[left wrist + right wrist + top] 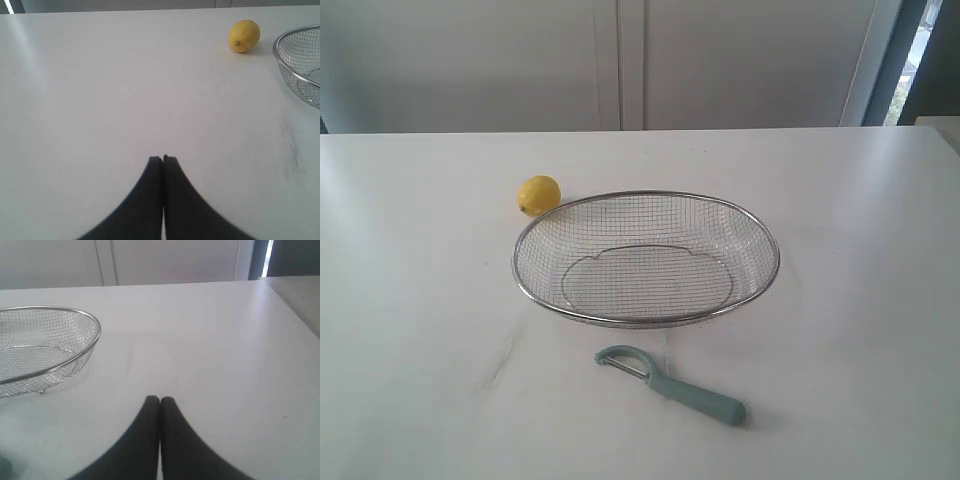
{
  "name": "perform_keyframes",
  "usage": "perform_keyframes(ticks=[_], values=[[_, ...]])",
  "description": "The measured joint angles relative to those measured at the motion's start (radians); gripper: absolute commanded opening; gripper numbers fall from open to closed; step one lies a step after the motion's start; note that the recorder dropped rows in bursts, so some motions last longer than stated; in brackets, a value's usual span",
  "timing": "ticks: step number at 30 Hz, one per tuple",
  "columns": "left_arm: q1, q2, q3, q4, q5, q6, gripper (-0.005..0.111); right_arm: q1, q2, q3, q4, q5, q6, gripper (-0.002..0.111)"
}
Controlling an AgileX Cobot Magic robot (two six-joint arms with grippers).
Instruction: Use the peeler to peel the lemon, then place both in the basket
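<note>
Well apart from the closed, empty left gripper (pixel 163 159) and right gripper (pixel 160 399), one lemon (pixel 538 195) sits upper-left of one basket (pixel 534 262), with one peeler (pixel 675 385) at lower centre.

One lemon (pixel 538 194), one peeler (pixel 672 385) and one basket (pixel 750 262) (wire mesh) sit on one table (pixel 420 300). Grippers number two: the left gripper (pixel 163 159) and the right gripper (pixel 160 399).

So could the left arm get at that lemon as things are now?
Probably yes. The left wrist view shows only bare table between the left gripper and the lemon; the basket sits beside the lemon, off that line. The gripper is shut, so it must open first.
</note>
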Motion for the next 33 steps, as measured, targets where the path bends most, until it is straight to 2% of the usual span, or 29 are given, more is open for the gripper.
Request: perform_keyframes(ticks=[24,33], values=[[0.000,0.000,0.000,0.000,0.000,0.000,0.000,0.000,0.000,0.000,0.000,0.000,0.000,0.000],[0.000,0.000,0.000,0.000,0.000,0.000,0.000,0.000,0.000,0.000,0.000,-0.124,0.000,0.000]])
